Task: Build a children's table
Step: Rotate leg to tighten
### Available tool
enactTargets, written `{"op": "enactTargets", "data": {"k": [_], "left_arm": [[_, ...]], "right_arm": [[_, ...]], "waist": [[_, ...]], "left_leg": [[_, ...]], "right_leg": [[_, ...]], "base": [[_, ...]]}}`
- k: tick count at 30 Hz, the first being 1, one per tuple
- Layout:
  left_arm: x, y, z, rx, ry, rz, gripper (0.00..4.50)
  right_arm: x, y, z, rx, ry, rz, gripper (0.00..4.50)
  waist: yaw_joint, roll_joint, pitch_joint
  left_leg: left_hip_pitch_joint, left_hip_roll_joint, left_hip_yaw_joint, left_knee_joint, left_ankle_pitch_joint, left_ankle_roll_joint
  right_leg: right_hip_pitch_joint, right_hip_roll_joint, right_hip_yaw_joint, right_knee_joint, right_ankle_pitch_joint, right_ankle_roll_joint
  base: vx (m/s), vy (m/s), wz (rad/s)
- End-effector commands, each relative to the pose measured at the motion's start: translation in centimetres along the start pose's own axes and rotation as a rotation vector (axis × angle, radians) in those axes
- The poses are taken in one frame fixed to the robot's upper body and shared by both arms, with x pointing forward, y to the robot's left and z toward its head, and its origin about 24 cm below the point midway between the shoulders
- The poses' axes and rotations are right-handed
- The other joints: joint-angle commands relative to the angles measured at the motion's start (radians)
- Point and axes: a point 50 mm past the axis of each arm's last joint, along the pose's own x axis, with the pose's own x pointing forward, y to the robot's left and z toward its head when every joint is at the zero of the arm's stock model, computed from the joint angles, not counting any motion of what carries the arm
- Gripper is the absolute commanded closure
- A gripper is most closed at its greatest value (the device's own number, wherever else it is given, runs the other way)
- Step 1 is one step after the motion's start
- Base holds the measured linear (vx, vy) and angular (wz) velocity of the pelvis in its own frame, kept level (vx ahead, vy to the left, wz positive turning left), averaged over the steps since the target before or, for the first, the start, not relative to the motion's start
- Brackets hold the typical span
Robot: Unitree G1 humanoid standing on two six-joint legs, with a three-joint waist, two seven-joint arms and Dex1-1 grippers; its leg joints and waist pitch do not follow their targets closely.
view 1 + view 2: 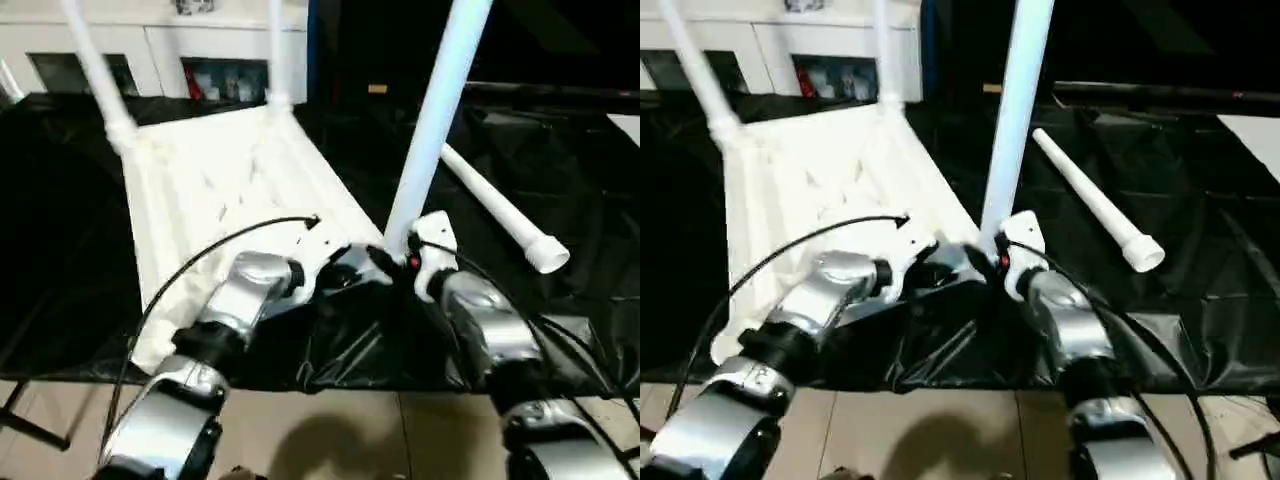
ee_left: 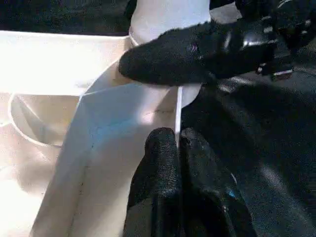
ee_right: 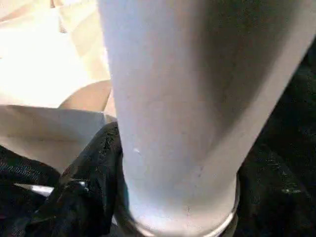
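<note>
The white table top [image 1: 200, 190] lies upside down on a black sheet, ribbed side up. Two legs [image 1: 95, 70] [image 1: 275, 50] stand in its far corner sockets. A third leg [image 1: 435, 120] stands upright at the near right corner. My right gripper [image 1: 400, 255] is partly open around its base, and one black finger [image 2: 168, 59] wraps across the tube. The leg [image 3: 173, 98] looms close in the right wrist view. My left gripper [image 2: 175, 140] is shut on the thin rim of the table top [image 2: 113, 113], just beside that corner. A fourth leg [image 1: 500, 215] lies loose to the right.
The black sheet [image 1: 560, 150] covers the work surface, wrinkled near my forearms. A white glass-door cabinet [image 1: 200, 60] stands at the back. Tiled floor [image 1: 330, 430] shows below the sheet's near edge. A black cable [image 1: 200, 260] arcs over my left forearm.
</note>
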Motion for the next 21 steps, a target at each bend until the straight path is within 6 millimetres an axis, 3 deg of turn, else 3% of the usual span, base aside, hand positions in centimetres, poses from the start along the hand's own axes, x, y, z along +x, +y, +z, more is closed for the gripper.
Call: {"op": "enactTargets", "data": {"k": [1, 3, 7, 8, 10, 11, 14, 17, 21], "left_arm": [[1.4, -1.8, 2.7, 0.052, -0.138, -0.083, 4.50], [1.1, -1.9, 2.5, 0.069, -0.145, -0.120, 4.50], [0.3, -2.2, 2.3, 0.099, -0.159, -0.223, 4.50], [-0.1, -2.3, 2.2, 0.110, -0.163, -0.277, 4.50], [-0.6, -2.4, 1.9, 0.119, -0.151, -0.324, 4.50], [-1.0, -2.4, 1.7, 0.124, -0.139, -0.353, 4.50], [-1.4, -2.2, 1.4, 0.128, -0.124, -0.383, 4.50], [-2.0, -1.8, 1.0, 0.133, -0.098, -0.414, 4.50], [-2.5, -1.4, 0.8, 0.137, -0.083, -0.431, 4.50]], "right_arm": [[1.5, 5.3, -0.8, 0.039, 0.022, 0.257, 1.04], [1.2, 4.9, -0.8, 0.008, 0.017, 0.277, 0.78], [0.3, 4.1, -0.7, -0.041, 0.005, 0.337, 0.70], [-0.3, 3.8, -0.7, -0.063, -0.003, 0.387, 0.70], [-1.0, 3.5, -0.7, -0.097, -0.008, 0.445, 0.70], [-1.7, 3.4, -0.8, -0.115, -0.005, 0.506, 0.70], [-2.5, 3.2, -0.8, -0.128, 0.003, 0.578, 0.70], [-3.8, 2.9, -0.8, -0.152, 0.018, 0.679, 0.70], [-4.5, 2.7, -0.8, -0.152, 0.036, 0.739, 0.85]], "waist": [[0.005, -0.016, -0.064], [0.003, -0.014, -0.064], [0.003, -0.008, -0.064], [0.004, -0.012, -0.064], [0.007, -0.008, -0.064], [0.012, -0.001, -0.063], [0.022, -0.003, -0.060], [0.037, 0.000, -0.061], [0.040, -0.002, -0.062]], "left_leg": [[0.014, 0.034, -0.018, -0.072, -0.165, 0.069], [0.016, 0.035, -0.018, -0.072, -0.177, 0.072], [0.018, 0.037, -0.019, -0.073, -0.195, 0.068], [0.016, 0.038, -0.019, -0.073, -0.200, 0.075], [0.019, 0.040, -0.017, -0.072, -0.198, 0.081], [0.025, 0.042, -0.016, -0.073, -0.212, 0.079], [0.022, 0.043, -0.014, -0.075, -0.215, 0.078], [0.027, 0.047, -0.014, -0.076, -0.227, 0.064], [0.023, 0.046, -0.015, -0.076, -0.218, 0.057]], "right_leg": [[0.042, -0.046, 0.022, -0.066, -0.148, -0.235], [0.041, -0.046, 0.022, -0.066, -0.152, -0.239], [0.041, -0.047, 0.023, -0.067, -0.154, -0.244], [0.045, -0.047, 0.021, -0.067, -0.148, -0.247], [0.041, -0.047, 0.022, -0.065, -0.131, -0.256], [0.038, -0.046, 0.022, -0.068, -0.136, -0.264], [0.041, -0.045, 0.020, -0.066, -0.143, -0.264], [0.037, -0.047, 0.020, -0.065, -0.157, -0.261], [0.039, -0.050, 0.018, -0.064, -0.153, -0.263]], "base": [[0.000, 0.000, 0.00], [0.000, 0.000, 0.00], [0.000, 0.000, 0.00], [0.000, 0.000, 0.00], [0.000, 0.000, 0.00], [0.000, 0.000, 0.00], [0.000, 0.000, 0.00], [0.000, 0.000, 0.00], [0.000, 0.000, 0.00]]}}
